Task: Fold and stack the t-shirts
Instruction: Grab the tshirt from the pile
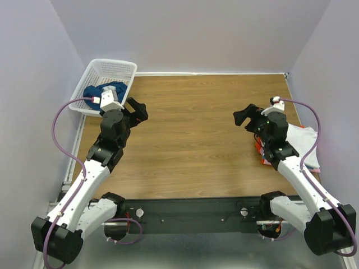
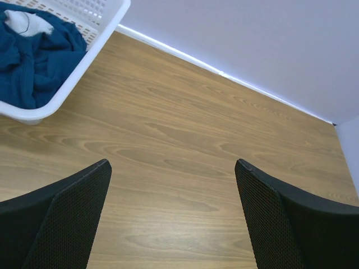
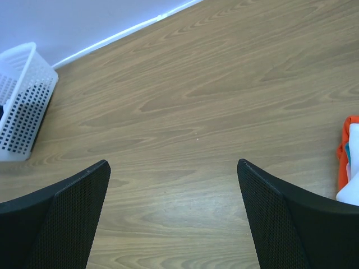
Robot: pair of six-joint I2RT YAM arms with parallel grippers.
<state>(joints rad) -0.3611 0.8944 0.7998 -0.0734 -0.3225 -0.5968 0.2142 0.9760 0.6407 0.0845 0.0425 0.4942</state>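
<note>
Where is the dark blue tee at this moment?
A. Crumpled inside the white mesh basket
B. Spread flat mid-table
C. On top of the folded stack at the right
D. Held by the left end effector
A: the dark blue tee lies bunched inside the white mesh basket at the far left, while the left end effector and right end effector are open and hold nothing.

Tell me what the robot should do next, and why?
Probably the left gripper should reach into the basket for the blue tee. The tee lies crumpled there, unfolded; the left gripper is open, empty and nearest. The right gripper, also open, is far across the table.
</note>
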